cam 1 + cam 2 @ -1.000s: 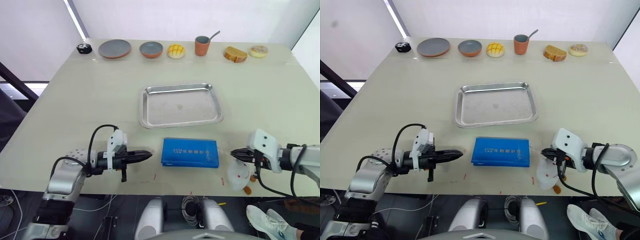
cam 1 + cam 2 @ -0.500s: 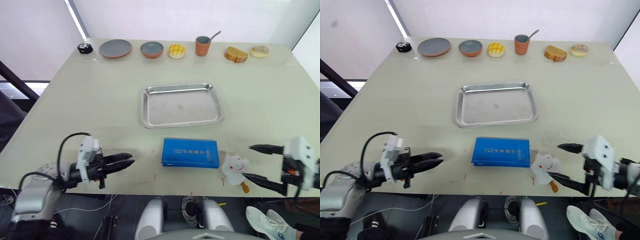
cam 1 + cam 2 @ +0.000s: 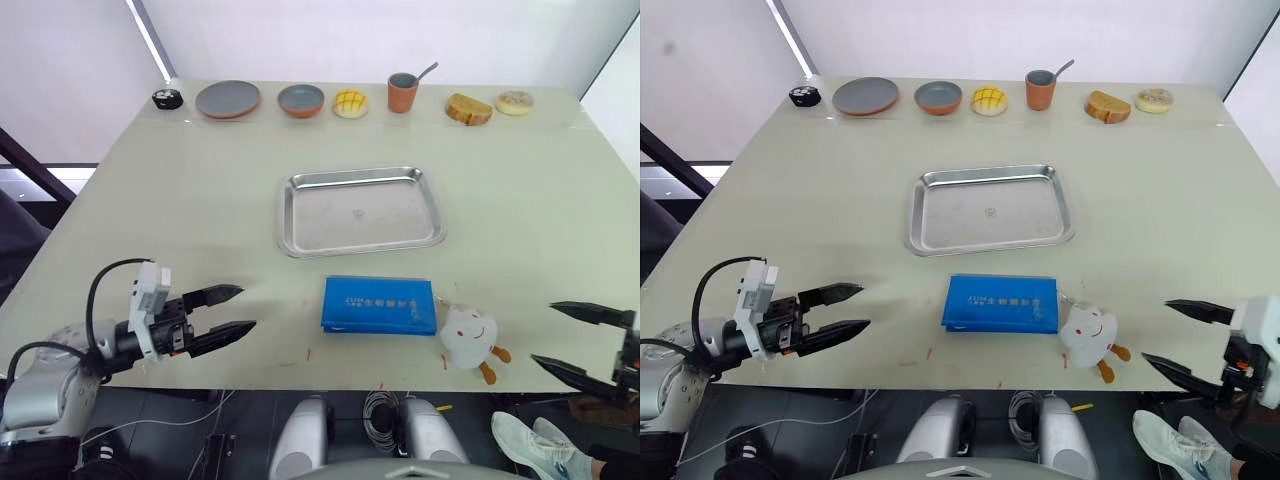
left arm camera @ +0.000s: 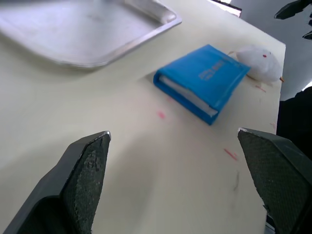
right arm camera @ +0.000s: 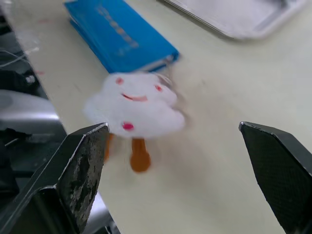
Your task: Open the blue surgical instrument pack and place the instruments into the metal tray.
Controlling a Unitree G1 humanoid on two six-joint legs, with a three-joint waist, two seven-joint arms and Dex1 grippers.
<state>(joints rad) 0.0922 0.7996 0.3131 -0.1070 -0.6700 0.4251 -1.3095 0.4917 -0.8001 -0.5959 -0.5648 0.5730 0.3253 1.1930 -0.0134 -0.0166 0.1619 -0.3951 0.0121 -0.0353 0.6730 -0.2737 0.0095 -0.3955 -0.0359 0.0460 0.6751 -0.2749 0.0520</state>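
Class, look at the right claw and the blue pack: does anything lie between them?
Yes. The white plush toy lies between the open right claw and the blue surgical instrument pack, close beside the pack's right end.

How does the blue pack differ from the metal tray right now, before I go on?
The blue surgical instrument pack is bright blue, closed and flat, with white print on top; the metal tray is shiny steel with a raised rim and holds nothing. The tray is the larger, and it lies farther from the robot than the pack. Both are rectangular and lie flat on the table.
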